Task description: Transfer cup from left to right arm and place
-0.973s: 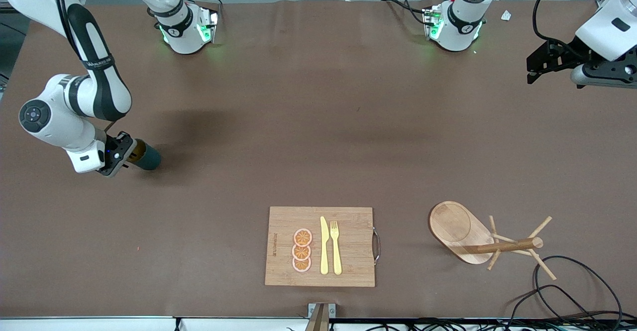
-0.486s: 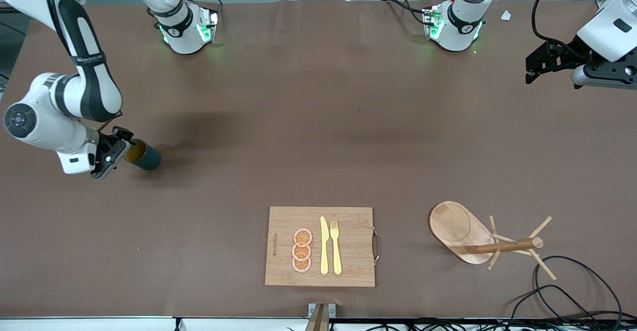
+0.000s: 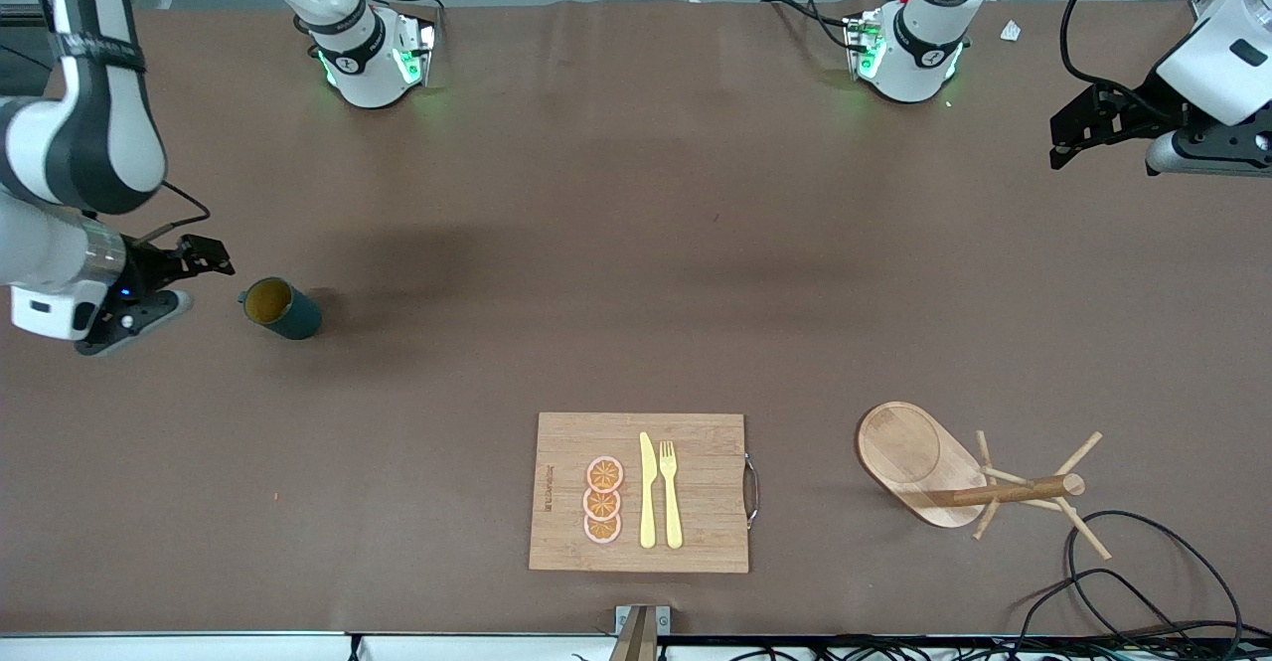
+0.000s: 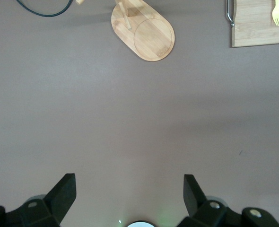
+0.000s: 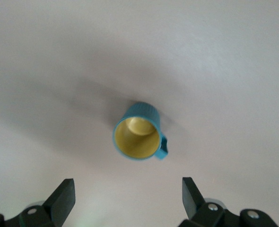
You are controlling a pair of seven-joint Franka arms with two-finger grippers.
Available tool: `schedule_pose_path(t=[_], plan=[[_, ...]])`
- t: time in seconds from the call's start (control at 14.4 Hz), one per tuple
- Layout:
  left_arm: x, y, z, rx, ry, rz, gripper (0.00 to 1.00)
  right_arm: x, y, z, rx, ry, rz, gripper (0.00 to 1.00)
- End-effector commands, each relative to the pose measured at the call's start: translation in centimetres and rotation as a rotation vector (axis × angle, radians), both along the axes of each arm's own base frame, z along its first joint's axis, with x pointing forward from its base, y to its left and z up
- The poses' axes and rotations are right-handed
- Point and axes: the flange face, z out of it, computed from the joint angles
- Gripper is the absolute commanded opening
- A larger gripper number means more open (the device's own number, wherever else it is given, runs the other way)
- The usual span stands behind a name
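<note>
Two grippers hang over a brown cloth-covered table (image 3: 636,244), both with fingers spread wide and holding nothing. A bamboo cutting board (image 3: 696,442) with a metal handle lies near the edge closest to the front camera; a mark is burned along one end, too small to read. On it lie three orange slices (image 3: 603,500), a yellow knife (image 3: 647,490) and fork (image 3: 671,492). An oval-based wooden mug tree (image 3: 919,462) stands upright toward the left arm's end. The ribbed teal cup (image 3: 281,307) stands upright near the right arm's end; the right wrist view shows its yellow inside and handle (image 5: 162,147). The right gripper (image 3: 169,278) is just beside it, apart. The left gripper (image 3: 1068,134) waits at its own end.
</note>
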Motion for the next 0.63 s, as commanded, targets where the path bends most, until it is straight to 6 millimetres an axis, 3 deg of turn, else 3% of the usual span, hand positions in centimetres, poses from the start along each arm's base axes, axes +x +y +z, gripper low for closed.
schedule_pose_path(t=[0.0, 0.21, 0.42, 0.56], plan=[[-0.9, 0.1, 0.3, -0.015, -0.002, 0.031, 1.0, 0.5, 0.7, 4.4, -0.04, 0.011, -0.155, 1.0], [-0.8, 0.0, 0.5, -0.017, -0.007, 0.024, 1.0, 0.7, 2.1, 8.2, -0.075, 0.015, -0.288, 1.0], [-0.6, 0.1, 0.4, -0.019, -0.008, 0.013, 1.0, 1.5, 1.9, 10.6, -0.08, -0.019, -0.312, 1.0], [-0.5, 0.2, 0.5, -0.02, -0.009, 0.016, 1.0, 2.0, 2.0, 11.0, -0.08, -0.03, -0.312, 1.0]])
